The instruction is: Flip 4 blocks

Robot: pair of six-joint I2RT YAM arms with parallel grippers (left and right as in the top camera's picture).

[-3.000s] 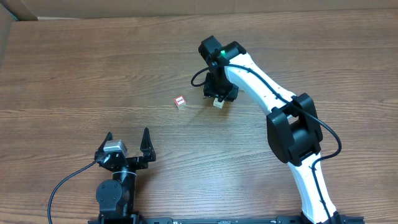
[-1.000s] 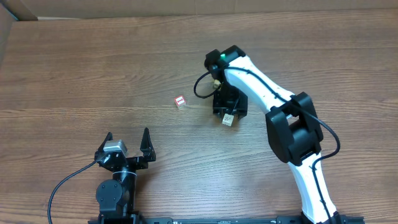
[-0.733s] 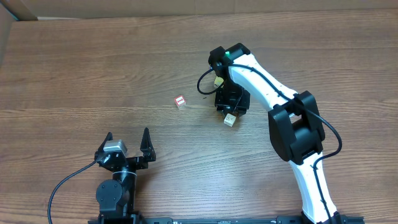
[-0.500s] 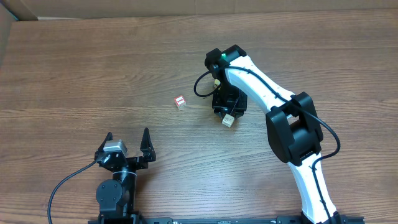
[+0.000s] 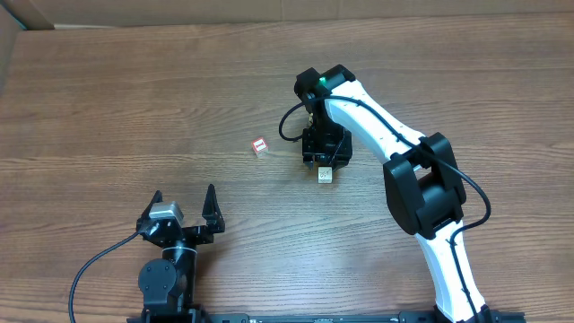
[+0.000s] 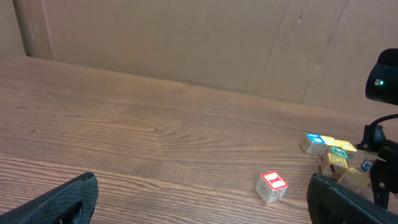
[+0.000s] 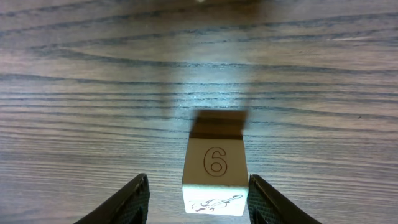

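A pale wooden block rests on the table with a violin drawing on top and a "6" on a side face. My right gripper straddles it, open. The right finger sits against the block's side and the left finger stands clear of it. From overhead this block lies just in front of the right gripper. A second block with a red-framed white top lies alone to the left. My left gripper hangs wide open near the front edge, holding nothing.
A cluster of blue-, yellow- and green-faced cubes sits at the right of the left wrist view, beside the right arm. A cardboard wall closes off the far side of the wooden table.
The right gripper has carried the pale block from beside the cluster toward the near side. Over the last second it shifted slightly left, and the block now sits square. The left arm stayed still.
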